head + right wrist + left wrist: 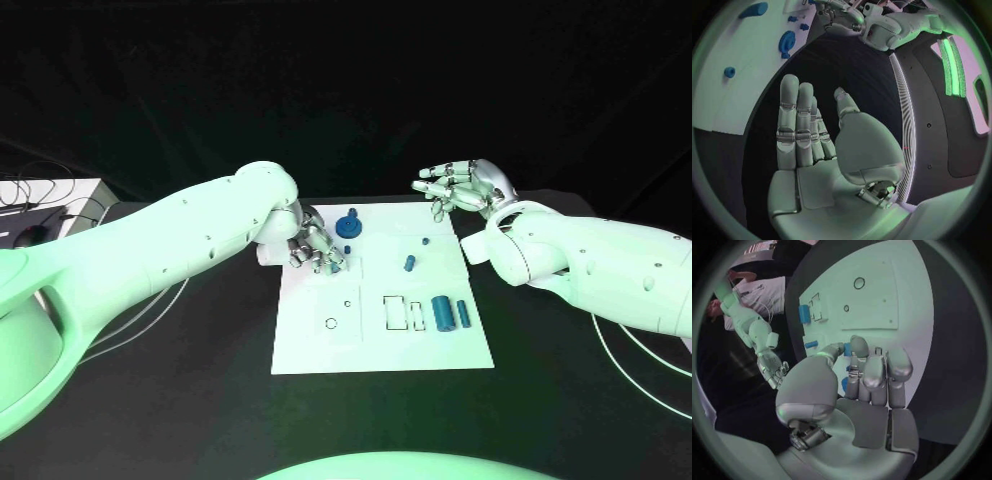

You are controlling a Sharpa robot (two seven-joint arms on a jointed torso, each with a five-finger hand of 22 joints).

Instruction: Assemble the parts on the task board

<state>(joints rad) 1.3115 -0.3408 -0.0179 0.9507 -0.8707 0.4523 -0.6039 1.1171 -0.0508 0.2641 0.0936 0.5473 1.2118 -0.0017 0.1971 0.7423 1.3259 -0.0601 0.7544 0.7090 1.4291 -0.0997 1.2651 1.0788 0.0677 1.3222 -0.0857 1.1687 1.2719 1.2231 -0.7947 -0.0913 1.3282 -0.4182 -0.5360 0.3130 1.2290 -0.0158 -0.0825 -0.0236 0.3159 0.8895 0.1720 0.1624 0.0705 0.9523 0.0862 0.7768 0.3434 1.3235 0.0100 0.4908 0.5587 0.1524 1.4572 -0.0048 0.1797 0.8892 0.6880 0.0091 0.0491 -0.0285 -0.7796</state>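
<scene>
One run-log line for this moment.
left hand: fingers down at task board left edge | right hand: open, raised past far right corner | blue parts: on board

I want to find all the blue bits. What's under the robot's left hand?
Under the left hand is the white task board, with a small blue part peeking out by its fingertips. Anything else beneath is covered by the hand.
</scene>
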